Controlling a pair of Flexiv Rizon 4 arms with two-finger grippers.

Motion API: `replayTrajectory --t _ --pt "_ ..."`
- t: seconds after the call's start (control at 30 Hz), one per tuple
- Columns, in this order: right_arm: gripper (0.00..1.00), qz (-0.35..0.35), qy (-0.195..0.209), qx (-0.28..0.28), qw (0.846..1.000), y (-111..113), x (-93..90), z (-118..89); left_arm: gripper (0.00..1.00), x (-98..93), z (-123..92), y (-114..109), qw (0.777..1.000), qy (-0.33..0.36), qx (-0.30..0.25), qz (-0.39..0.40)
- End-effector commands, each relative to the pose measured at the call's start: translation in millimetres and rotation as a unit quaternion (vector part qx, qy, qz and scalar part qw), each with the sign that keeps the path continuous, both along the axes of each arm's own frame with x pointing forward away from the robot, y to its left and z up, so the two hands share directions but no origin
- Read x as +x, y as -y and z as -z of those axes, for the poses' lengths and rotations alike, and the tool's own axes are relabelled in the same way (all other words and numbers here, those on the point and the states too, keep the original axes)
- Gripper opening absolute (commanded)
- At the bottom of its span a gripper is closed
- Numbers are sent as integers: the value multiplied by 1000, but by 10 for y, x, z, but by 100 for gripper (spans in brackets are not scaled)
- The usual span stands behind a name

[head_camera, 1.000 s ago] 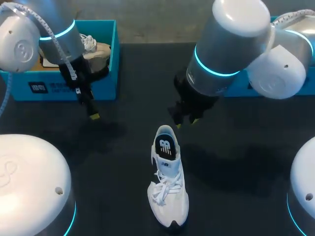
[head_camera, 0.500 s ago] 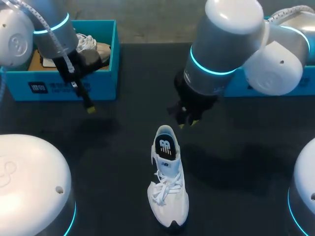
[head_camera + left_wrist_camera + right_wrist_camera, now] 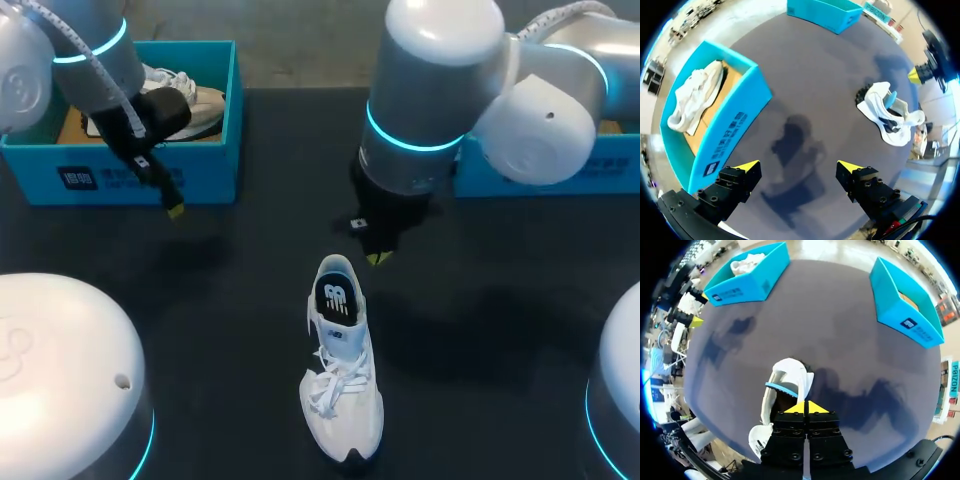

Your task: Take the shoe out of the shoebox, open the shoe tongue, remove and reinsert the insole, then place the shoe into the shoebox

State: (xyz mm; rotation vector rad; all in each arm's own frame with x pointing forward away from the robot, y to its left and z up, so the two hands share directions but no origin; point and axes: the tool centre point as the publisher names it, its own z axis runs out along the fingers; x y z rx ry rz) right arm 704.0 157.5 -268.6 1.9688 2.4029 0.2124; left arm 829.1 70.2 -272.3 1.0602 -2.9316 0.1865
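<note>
A white shoe (image 3: 340, 360) stands upright on the dark table, heel toward the back, its dark insole showing in the opening. My right gripper (image 3: 380, 258) hangs just behind and above the heel; in the right wrist view its yellow tips (image 3: 804, 407) meet with nothing between them, and the shoe (image 3: 785, 385) lies right ahead of them. My left gripper (image 3: 175, 210) hovers in front of the left blue shoebox (image 3: 120, 170), open and empty (image 3: 799, 166). That shoebox (image 3: 730, 125) holds another white shoe (image 3: 692, 97).
A second blue shoebox (image 3: 540, 165) sits at the back right, partly hidden by my right arm. It also appears in the right wrist view as the blue box (image 3: 905, 310) far ahead. Bare table lies between the shoe and both boxes.
My right gripper's fingers have closed together and it has shifted slightly left above the shoe's heel. My left gripper has drawn back and left toward the left shoebox.
</note>
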Motion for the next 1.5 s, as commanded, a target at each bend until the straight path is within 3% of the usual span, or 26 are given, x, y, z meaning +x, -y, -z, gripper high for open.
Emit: replayTrajectory --t 0.03,0.33,1.5 --pt "0 9 -1 -9 1000 -101 -33 32 100 30 -21 -139 1000 -2 -3 -19" --pt "0 40 -17 -17 999 -220 -87 115 100 190 -88 -413 998 -13 -1 -69" --pt "0 45 -21 -8 999 -266 -106 146 100 190 -88 -413 998 -13 -1 -69"
